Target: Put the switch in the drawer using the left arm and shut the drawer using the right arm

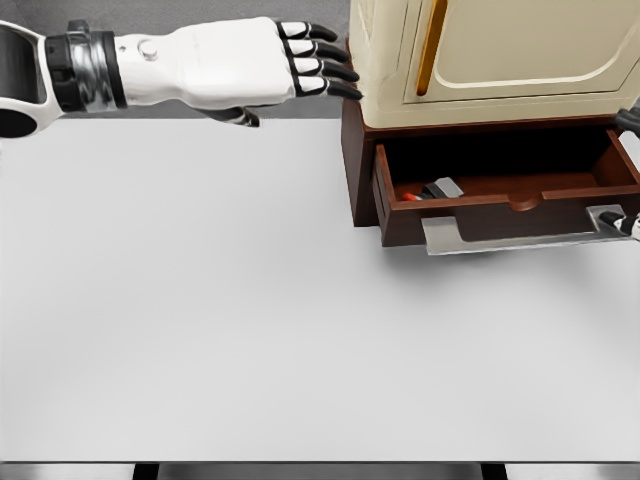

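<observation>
The small grey-and-red switch (437,189) is seen lying inside the open brown wooden drawer (505,205), right of and below the released, empty left hand (250,65). At the drawer's metal handle (520,240), only a part of the right hand (632,222) is shown, so its grip cannot be told; probably it is placed there for pushing.

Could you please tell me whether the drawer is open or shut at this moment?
Open. The drawer is pulled out from the brown cabinet, so its dark interior shows, with the switch lying inside at the left.

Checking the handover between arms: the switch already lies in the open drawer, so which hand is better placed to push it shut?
Right. The right hand is at the drawer front's handle end; the left hand, open, hovers beside the cabinet, away from it. The switch lies inside.
</observation>
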Available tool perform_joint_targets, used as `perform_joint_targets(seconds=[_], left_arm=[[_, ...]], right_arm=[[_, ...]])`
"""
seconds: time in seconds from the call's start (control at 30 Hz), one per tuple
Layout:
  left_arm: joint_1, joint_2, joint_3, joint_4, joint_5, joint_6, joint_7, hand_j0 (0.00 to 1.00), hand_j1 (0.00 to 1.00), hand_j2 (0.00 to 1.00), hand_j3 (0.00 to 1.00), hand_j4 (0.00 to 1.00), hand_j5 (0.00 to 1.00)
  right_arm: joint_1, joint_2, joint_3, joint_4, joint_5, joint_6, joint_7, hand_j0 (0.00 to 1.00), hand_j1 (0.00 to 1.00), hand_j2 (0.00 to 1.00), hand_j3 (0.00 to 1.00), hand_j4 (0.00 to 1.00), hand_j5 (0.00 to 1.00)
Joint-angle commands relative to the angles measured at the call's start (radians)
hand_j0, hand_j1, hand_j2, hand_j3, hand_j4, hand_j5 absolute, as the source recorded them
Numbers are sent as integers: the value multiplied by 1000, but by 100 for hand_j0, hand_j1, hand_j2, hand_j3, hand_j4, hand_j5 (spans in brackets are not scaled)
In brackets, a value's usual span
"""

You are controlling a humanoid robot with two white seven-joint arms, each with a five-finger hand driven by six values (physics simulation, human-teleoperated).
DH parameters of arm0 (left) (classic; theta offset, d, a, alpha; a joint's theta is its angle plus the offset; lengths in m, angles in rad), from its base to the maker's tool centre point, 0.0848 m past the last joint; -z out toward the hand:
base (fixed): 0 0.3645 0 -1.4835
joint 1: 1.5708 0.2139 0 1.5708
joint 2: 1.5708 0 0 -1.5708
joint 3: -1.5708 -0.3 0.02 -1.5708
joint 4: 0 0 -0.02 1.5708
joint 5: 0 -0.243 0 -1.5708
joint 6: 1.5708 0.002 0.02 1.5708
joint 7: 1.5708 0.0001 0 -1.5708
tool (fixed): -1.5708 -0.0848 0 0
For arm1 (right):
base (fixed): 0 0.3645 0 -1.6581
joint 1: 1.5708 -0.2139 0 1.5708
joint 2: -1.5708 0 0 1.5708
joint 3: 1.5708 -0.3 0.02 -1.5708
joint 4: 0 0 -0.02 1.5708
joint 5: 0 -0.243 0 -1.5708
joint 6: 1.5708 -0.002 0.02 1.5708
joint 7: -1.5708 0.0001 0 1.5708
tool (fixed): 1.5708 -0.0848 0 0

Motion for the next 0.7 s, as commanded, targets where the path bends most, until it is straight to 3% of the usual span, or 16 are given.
perform_joint_targets(seconds=[0.0, 0.17, 0.4, 0.67], left_arm=[[0, 79, 2, -5, 22, 1, 1, 100, 100, 100, 100, 100, 100], [20, 175, 2, -3, 39, 1, 1, 100, 100, 100, 100, 100, 100], [149, 259, 11, 10, 41, 1, 1, 100, 100, 100, 100, 100, 100], [189, 339, 26, 14, 48, 1, 3, 100, 100, 100, 100, 100, 100]], right_arm=[[-2, -6, 13, 29, -3, 0, 0, 100, 100, 100, 100, 100, 100], [-55, -5, 65, 39, 8, 0, 0, 100, 100, 100, 100, 100, 100], [-98, 0, 108, 39, 23, 0, 0, 100, 100, 100, 100, 100, 100], [-155, 8, 137, 41, 28, 0, 0, 100, 100, 100, 100, 100, 100]])
